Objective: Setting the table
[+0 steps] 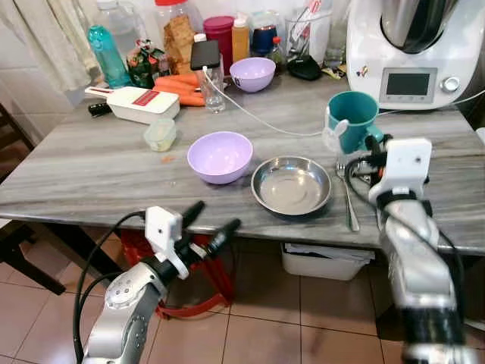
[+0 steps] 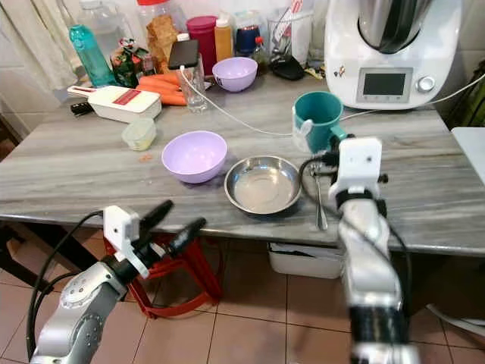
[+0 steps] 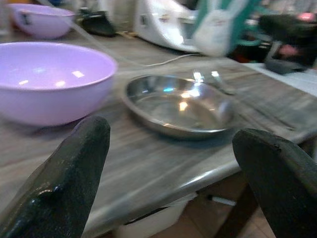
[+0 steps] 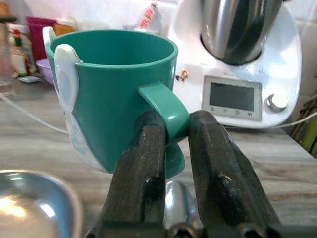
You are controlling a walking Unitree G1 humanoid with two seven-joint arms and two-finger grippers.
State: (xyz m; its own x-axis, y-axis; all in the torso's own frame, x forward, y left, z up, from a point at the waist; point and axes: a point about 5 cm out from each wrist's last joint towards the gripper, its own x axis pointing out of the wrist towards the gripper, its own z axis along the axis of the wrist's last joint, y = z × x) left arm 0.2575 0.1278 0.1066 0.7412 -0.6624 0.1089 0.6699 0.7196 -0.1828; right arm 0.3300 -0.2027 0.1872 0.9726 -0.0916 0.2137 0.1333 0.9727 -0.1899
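You will find no text, number or brand clear enough to read here; the small screen on the white kitchen machine (image 4: 233,96) looks blank, and the jar (image 1: 179,34) labels are blurred.

A grey streaked table (image 1: 91,163) spans the frame. At its centre sits a lilac bowl (image 1: 220,156), with a steel dish (image 1: 292,185) just right of it and a fork (image 1: 347,193) beside that. A small lidded tub (image 1: 160,134) and a white slicer (image 1: 141,103) lie at upper left; behind, a second lilac bowl (image 1: 252,73), carrots (image 1: 182,86), bottles, and at upper right what looks like a white kitchen machine (image 1: 413,53).
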